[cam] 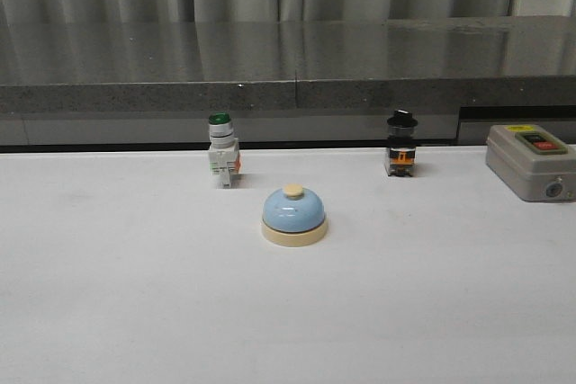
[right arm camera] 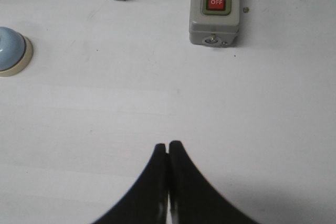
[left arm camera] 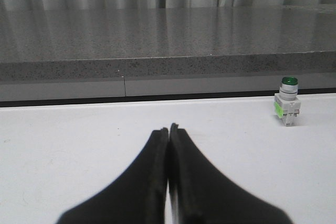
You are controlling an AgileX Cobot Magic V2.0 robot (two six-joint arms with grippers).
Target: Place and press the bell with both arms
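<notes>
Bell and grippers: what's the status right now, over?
Left gripper shut, empty. Right gripper shut, empty. Bell upright mid-table, untouched, neither arm near it. Green-capped switch behind it, clear of the bell.

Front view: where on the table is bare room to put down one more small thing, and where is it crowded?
The wide strip of table nearer than the bell is bare, also the left side beside the green-capped switch. The back edge is more crowded: the green-capped switch, the black-capped switch and the grey box stand there in a row, with gaps between.
</notes>
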